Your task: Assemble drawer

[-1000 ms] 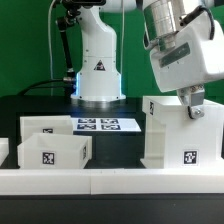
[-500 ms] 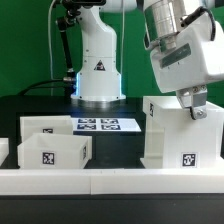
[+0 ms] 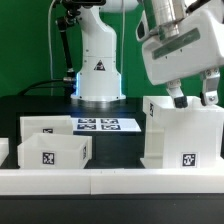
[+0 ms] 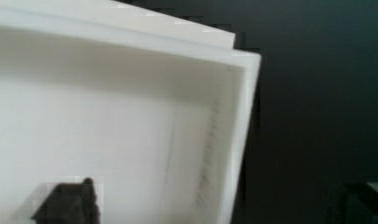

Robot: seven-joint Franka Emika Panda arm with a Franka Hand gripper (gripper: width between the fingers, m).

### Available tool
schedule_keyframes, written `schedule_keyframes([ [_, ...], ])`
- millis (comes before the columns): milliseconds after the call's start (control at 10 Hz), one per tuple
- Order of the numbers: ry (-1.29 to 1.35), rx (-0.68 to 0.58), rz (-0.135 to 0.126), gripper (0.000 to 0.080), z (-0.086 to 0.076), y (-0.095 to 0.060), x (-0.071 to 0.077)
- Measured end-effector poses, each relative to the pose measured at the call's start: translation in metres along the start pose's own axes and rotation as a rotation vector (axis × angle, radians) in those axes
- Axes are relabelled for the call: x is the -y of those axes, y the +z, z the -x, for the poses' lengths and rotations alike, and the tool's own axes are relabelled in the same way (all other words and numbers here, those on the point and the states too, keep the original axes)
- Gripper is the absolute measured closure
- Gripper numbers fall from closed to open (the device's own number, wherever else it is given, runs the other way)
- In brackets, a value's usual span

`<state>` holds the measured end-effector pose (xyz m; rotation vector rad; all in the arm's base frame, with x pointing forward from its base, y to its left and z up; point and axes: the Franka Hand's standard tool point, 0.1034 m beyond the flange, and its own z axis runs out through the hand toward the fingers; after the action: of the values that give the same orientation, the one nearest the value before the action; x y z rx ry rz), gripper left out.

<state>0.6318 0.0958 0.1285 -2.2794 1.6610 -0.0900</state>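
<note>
Drawer casing (image 3: 182,135) upright on the tabletop (image 3: 25,108), at the exterior view's right; nearest tray (image 3: 55,150) well apart toward the left. Directly above the casing's top rim, jaws spread, gripping nothing, apparently straddling one wall (image 4: 230,130): one fingertip (image 4: 65,200) inside, the other outside.

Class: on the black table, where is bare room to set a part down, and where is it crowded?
Free: the table between front tray and casing, bordered by marker board behind, rail in front. Crowded: the exterior view's left, back tray close behind the front one; hand over the casing.
</note>
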Motion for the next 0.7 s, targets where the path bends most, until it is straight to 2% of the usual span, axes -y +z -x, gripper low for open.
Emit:
schedule_keyframes([
  [200, -0.143, 0.043, 0.045, 0.0151, 0.0007, -0.0146, -0.0058],
  [300, -0.222, 0.051, 0.049, 0.015, -0.004, -0.0167, -0.008],
  [500, -0.219, 0.05, 0.05, 0.015, -0.0043, -0.0154, -0.0086],
  [700, -0.381, 0.053, 0.055, 0.015, -0.005, -0.015, -0.0101],
])
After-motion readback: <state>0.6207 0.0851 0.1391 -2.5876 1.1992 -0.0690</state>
